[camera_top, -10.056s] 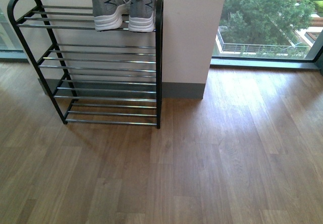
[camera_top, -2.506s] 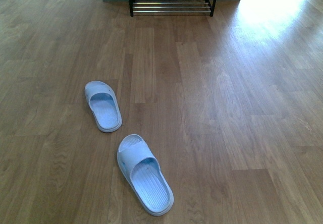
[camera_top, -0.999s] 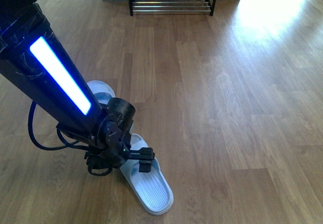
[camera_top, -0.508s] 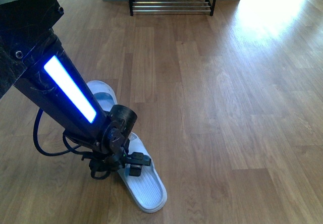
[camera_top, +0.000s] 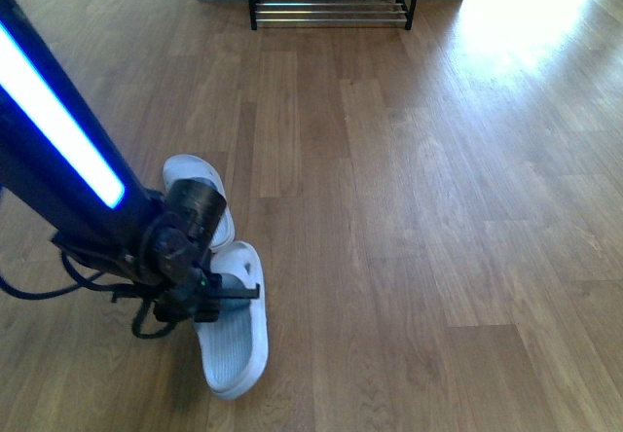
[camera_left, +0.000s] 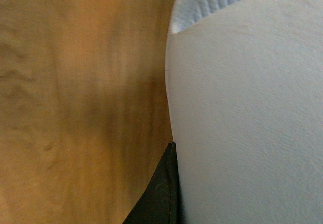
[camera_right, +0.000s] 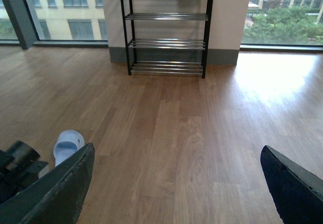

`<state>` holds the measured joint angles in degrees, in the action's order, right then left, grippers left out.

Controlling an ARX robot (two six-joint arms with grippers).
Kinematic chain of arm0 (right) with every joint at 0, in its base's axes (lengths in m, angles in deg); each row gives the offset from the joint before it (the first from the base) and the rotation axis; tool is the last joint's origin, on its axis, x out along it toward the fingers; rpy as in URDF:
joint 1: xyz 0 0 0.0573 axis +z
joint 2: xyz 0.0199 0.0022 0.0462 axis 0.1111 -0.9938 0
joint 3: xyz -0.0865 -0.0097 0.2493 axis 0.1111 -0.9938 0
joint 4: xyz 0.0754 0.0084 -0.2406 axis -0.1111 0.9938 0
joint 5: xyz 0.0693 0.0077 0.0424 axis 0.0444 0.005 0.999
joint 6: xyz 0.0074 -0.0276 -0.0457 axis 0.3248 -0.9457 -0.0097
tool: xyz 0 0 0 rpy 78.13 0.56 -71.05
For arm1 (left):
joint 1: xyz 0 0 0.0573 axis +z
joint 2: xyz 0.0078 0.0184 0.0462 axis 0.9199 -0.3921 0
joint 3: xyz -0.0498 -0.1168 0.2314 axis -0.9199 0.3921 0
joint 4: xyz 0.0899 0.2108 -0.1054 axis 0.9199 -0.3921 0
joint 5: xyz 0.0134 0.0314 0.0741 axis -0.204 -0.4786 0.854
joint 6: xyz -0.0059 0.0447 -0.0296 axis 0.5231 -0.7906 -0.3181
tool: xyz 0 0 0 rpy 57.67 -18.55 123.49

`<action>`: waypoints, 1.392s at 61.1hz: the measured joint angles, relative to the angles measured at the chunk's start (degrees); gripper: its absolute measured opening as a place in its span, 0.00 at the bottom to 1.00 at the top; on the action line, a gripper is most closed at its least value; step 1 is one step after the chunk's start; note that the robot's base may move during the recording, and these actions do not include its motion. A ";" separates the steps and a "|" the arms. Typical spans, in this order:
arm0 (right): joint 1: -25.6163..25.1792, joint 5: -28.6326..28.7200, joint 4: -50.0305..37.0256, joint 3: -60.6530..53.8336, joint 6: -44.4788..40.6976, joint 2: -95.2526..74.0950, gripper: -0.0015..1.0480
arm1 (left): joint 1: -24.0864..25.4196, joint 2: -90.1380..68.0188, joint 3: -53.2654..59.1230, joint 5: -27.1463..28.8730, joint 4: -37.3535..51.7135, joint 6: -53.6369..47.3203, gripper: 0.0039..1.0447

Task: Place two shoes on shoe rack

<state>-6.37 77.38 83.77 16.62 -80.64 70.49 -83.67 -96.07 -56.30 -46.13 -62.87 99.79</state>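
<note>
My left gripper (camera_top: 232, 292) is shut on the strap of one pale-blue slide (camera_top: 237, 346), whose heel points at the near edge of the front view. In the left wrist view that slide (camera_left: 247, 108) fills most of the picture, pressed against one dark finger (camera_left: 159, 196). The second slide (camera_top: 198, 176) lies on the floor just behind the left arm, partly hidden by it; it also shows in the right wrist view as a slide (camera_right: 67, 144). The shoe rack (camera_right: 166, 30) stands against the far wall; several of its tiers show, with shoes on the top one. My right gripper (camera_right: 174, 193) hangs open over bare floor.
Wood plank floor (camera_top: 438, 237) stretches between me and the rack. The left arm with its blue light strip (camera_top: 58, 121) crosses the left of the front view. Large windows (camera_right: 60, 7) flank the wall behind the rack.
The left arm has swung left and its gripper has closed; the slide has shifted left and turned. The other slide lies where it was.
</note>
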 joint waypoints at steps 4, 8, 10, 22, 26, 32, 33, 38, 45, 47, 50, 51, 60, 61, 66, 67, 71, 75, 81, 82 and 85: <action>0.00 0.00 0.00 0.00 0.00 0.00 0.91 | 0.98 8.15 6.86 0.37 1.92 0.48 0.02; 0.00 0.00 0.00 0.00 0.00 0.00 0.91 | 1.97 17.20 13.31 2.03 3.10 0.46 0.02; 0.00 0.02 0.00 0.00 0.00 0.00 0.91 | 2.51 21.84 16.33 2.82 3.28 0.42 0.02; 0.00 0.00 0.00 0.00 -0.02 0.00 0.91 | 8.17 47.21 34.53 7.98 3.72 -0.90 0.02; 0.00 0.02 0.00 0.00 0.00 0.00 0.91 | 10.38 54.86 40.09 9.35 3.37 -1.49 0.02; 0.00 0.02 0.00 0.00 0.00 0.00 0.91 | 12.57 66.66 47.84 12.48 3.37 -3.50 0.02; 0.00 0.02 0.00 0.00 0.00 0.00 0.91 | 12.74 67.95 48.63 12.72 3.30 -3.80 0.02; 0.00 0.00 0.00 0.00 0.00 0.00 0.91 | 13.29 77.16 53.57 15.30 3.13 -5.60 0.02; 0.00 0.02 0.00 0.00 0.00 0.00 0.91 | 12.96 91.14 59.91 22.51 4.11 -10.84 0.02; 0.00 0.00 0.00 0.00 0.00 0.00 0.91 | 12.83 94.95 61.29 24.06 3.50 -11.67 0.02; -0.02 0.00 0.00 0.00 0.00 0.00 0.91 | 12.35 101.02 63.47 26.62 2.08 -12.13 0.02; 0.00 0.02 0.00 0.00 0.00 0.00 0.91 | 12.22 102.33 63.95 27.08 1.68 -12.15 0.02; 0.00 0.02 0.00 0.00 0.00 0.00 0.91 | 12.46 114.64 69.37 24.00 4.13 -11.63 0.07; 0.00 0.00 0.00 0.00 0.00 0.00 0.91 | 13.20 115.10 69.29 21.99 3.58 -10.54 0.11; 0.00 0.00 0.00 0.00 0.00 0.00 0.91 | 15.78 116.45 68.98 17.64 1.09 -6.95 0.23; 0.00 0.00 0.00 0.00 0.00 0.00 0.91 | 16.37 116.50 68.98 16.65 1.11 -6.32 0.26; 0.00 0.02 0.00 0.00 0.00 0.00 0.91 | 18.60 116.48 68.94 14.14 1.57 -3.82 0.37; 0.00 0.02 0.00 0.00 0.00 0.00 0.91 | 21.00 115.51 68.96 13.25 1.92 -2.36 0.47; 0.00 -0.04 0.00 0.00 0.00 0.02 0.91 | 23.82 113.52 68.94 11.17 0.72 0.57 0.62; 0.00 -0.13 0.00 0.00 0.00 0.02 0.91 | 24.02 113.35 68.94 10.99 0.55 1.11 0.66; 0.00 -0.09 0.00 0.00 0.00 0.02 0.91 | 24.04 113.13 68.94 10.97 0.50 1.66 0.72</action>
<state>-6.37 77.29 83.77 16.62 -80.64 70.51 -59.62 17.06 12.64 -35.16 -62.36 101.45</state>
